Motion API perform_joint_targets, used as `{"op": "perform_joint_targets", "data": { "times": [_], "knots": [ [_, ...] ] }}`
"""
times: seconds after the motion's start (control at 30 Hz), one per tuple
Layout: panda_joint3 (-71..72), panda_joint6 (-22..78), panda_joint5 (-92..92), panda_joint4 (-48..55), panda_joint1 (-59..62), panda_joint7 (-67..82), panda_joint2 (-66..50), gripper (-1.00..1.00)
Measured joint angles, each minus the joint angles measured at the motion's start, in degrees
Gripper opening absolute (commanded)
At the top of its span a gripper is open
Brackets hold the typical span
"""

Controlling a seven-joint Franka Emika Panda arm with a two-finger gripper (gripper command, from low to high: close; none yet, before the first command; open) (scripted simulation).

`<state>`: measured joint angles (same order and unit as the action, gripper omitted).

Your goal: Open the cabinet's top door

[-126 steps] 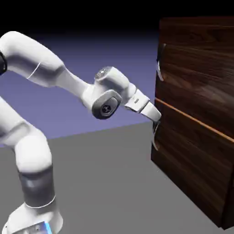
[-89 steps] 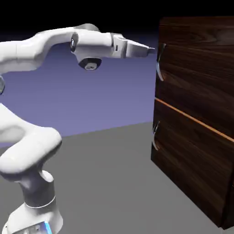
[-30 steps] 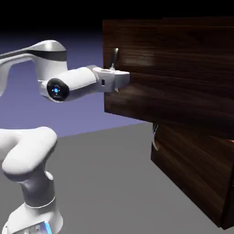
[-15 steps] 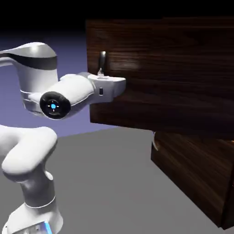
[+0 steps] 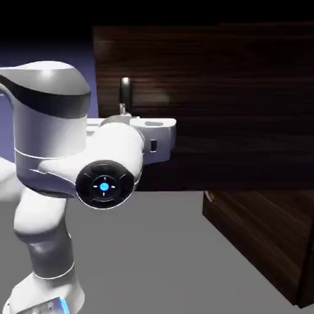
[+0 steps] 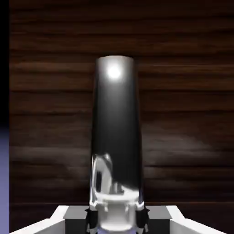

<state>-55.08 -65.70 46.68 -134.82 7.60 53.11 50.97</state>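
Note:
The top door [image 5: 221,104], a dark wood-grain panel, stands swung far out from the cabinet [image 5: 264,239] toward the exterior view's left. Its grey metal handle [image 5: 126,91] sticks up just above my white hand. My gripper [image 5: 126,114] is shut on that handle, its fingers mostly hidden by the arm. In the hand view the handle [image 6: 116,128] rises as a shiny dark bar between my fingertips [image 6: 91,217], with my gripper [image 6: 117,220] clamped at its base and the door's wood [image 6: 183,114] filling the picture behind.
The lower panel's small grey handle [image 5: 208,197] shows under the open door. My arm's elbow joint [image 5: 104,184] bulks large in front, at the exterior view's left. Grey tabletop [image 5: 153,257] lies below.
The door has swung further open toward the exterior view's left, with my gripper still on its handle. The arm has folded back and its elbow now sits nearer the camera.

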Motion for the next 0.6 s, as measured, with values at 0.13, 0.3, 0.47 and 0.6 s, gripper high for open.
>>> {"op": "perform_joint_targets", "data": {
  "times": [0.13,0.3,0.47,0.6],
  "knots": [
    [-7.49,5.50,-2.70,7.65,-8.31,0.74,-3.13,-1.00],
    [-15.93,10.96,-5.21,16.33,-18.69,0.60,-4.75,-1.00],
    [-23.34,15.48,-7.28,24.71,-29.08,-0.81,-4.11,-1.00],
    [-28.44,18.93,-8.70,31.79,-37.40,-2.89,-2.26,-1.00]
  ]
}}
